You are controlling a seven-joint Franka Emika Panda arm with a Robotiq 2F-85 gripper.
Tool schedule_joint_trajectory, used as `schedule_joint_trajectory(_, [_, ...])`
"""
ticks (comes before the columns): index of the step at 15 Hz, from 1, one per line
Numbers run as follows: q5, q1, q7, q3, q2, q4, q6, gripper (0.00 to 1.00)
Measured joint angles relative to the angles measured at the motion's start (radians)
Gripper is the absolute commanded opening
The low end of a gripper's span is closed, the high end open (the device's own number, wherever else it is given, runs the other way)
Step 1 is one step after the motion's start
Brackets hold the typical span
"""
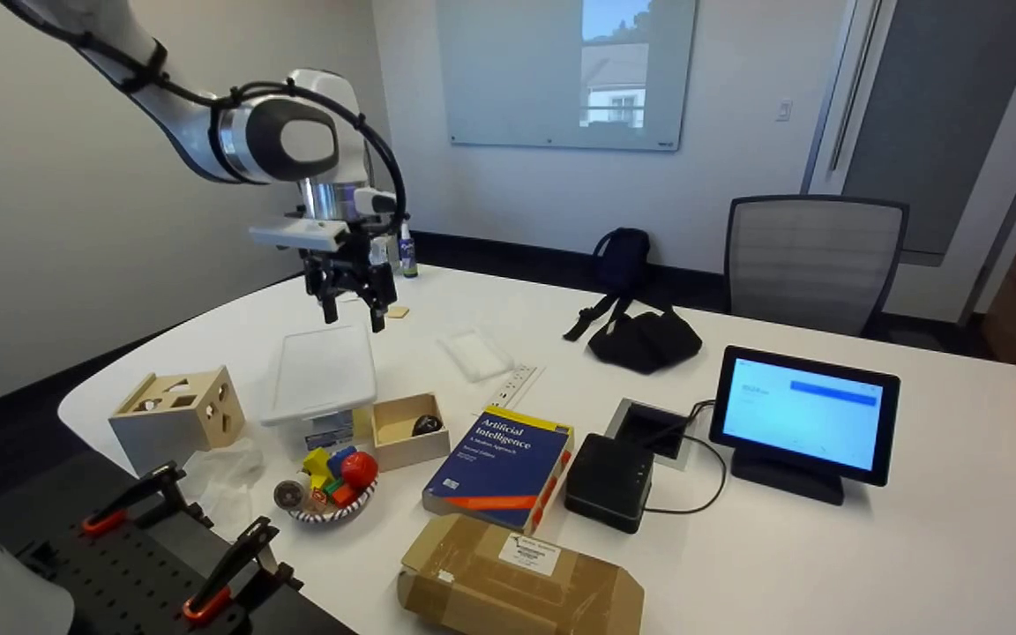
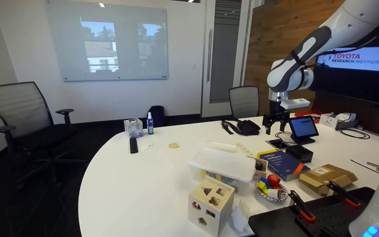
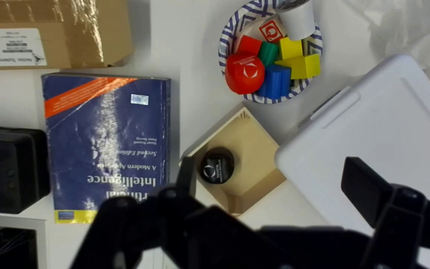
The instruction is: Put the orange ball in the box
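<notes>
Orange ball: position cannot be told with confidence from these views. Nearest match in colour is a red ball (image 3: 245, 73), sitting with coloured blocks (image 3: 274, 81) in a patterned bowl (image 3: 226, 46) close to the robot-side edge of the tabletop (image 2: 127, 187). Box (image 1: 475, 355), shallow and whitish, lies further in from that edge, near a lidded bin (image 1: 324, 370). Claw (image 1: 354, 319) is above the tabletop, fingers pointing down and spread wide apart. Wrist view: one finger overlaps the rim of an open wooden tray (image 3: 256, 149) holding a black ball (image 3: 217, 166); the other shows over the bin's lid. Shape-sorter cube (image 2: 214, 208) stands near the corner where the rounded end meets the robot-side edge. Blue textbook (image 1: 499, 463) lies flat just beside the tray; brown carton (image 1: 508, 586) lies between the textbook and the robot-side edge. Lit tablet (image 1: 808, 414) stands tilted back, well apart from the rounded end. Far edge, toward the rounded end: spray bottle (image 2: 150, 124) and tissue carton (image 2: 133, 127), side by side.
</notes>
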Motion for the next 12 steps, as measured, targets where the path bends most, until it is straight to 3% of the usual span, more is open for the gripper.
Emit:
schedule_joint_trajectory(5, [0.045,0.000,-0.040,0.021,0.144,-0.002,0.134,1.00])
schedule_joint_trajectory(12, [0.057,-0.021,-0.062,0.028,0.285,0.042,0.136,1.00])
